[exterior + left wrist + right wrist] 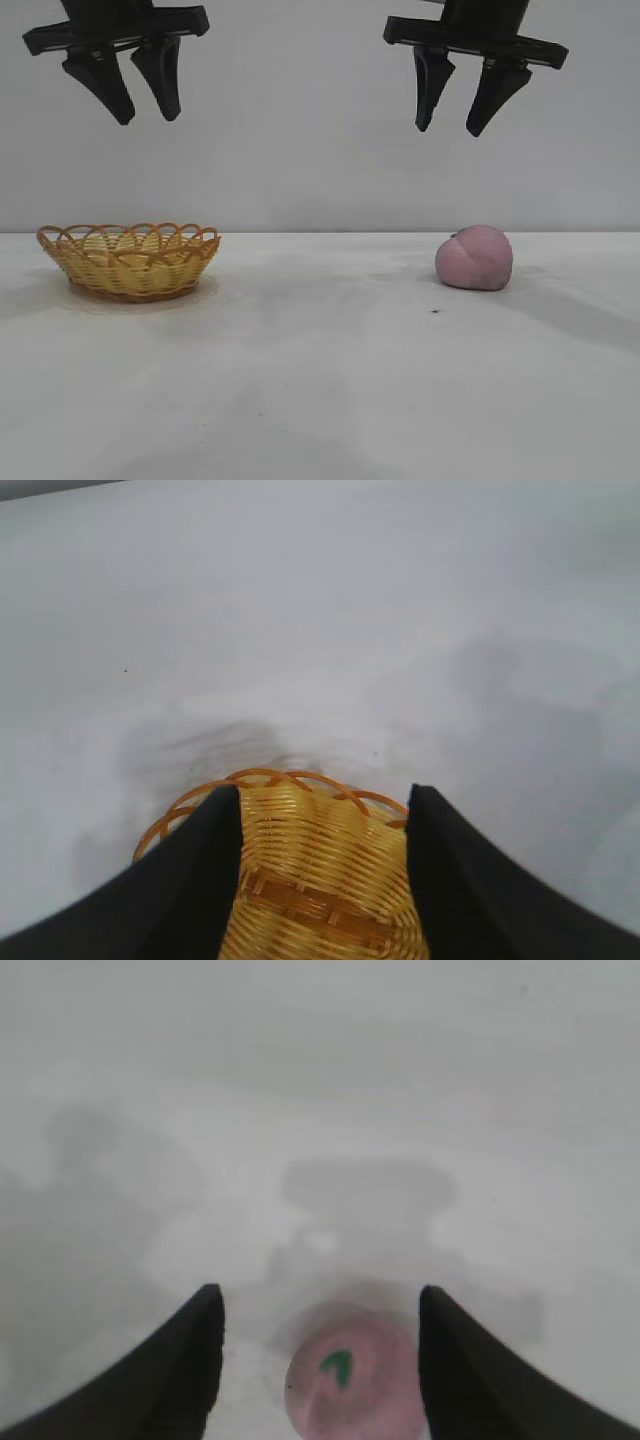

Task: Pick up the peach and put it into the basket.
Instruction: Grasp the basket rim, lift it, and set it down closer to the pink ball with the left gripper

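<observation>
The peach [474, 257] is a small dusty-pink fruit lying on the white table at the right. In the right wrist view it [350, 1380] shows a small green leaf mark on top. My right gripper [458, 125] hangs open high above it, empty; its jaws frame the peach from above [320, 1305]. The basket [130, 260] is a shallow yellow-orange woven one with a looped rim, standing at the left. My left gripper [148, 115] hangs open and empty high above the basket, which fills the space between its jaws [322, 865] in the left wrist view.
The white table [320, 380] runs from the front edge to a plain grey wall behind. A tiny dark speck [436, 310] lies in front of the peach. Only bare tabletop lies between basket and peach.
</observation>
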Robot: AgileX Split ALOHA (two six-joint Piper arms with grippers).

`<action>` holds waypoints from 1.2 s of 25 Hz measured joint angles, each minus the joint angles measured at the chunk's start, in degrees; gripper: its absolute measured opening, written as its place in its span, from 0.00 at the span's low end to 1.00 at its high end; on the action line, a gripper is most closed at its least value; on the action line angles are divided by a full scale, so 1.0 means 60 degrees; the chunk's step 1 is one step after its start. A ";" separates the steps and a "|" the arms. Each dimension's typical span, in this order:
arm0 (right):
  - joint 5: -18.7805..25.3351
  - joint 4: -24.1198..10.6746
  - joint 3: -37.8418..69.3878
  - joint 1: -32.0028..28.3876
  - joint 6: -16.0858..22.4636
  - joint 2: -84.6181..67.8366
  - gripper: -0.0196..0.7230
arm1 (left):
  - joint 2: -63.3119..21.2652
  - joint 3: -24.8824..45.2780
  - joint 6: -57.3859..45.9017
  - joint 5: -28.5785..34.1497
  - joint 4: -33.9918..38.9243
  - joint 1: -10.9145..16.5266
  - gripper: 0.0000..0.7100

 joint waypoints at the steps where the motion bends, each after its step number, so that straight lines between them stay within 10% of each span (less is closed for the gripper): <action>1: 0.0000 0.0000 0.0000 0.0000 0.0000 0.0000 0.57 | 0.0000 0.0000 0.0000 0.0000 0.0000 0.0000 0.53; 13: 0.0000 0.0000 0.0000 0.0000 0.0000 0.0000 0.57 | 0.0000 0.0000 0.0000 0.0268 0.0388 0.0019 0.53; 30: 0.0054 0.0036 -0.0004 0.0000 0.0000 0.0000 0.57 | 0.2026 -0.0039 0.0262 0.1085 0.0459 0.1224 0.53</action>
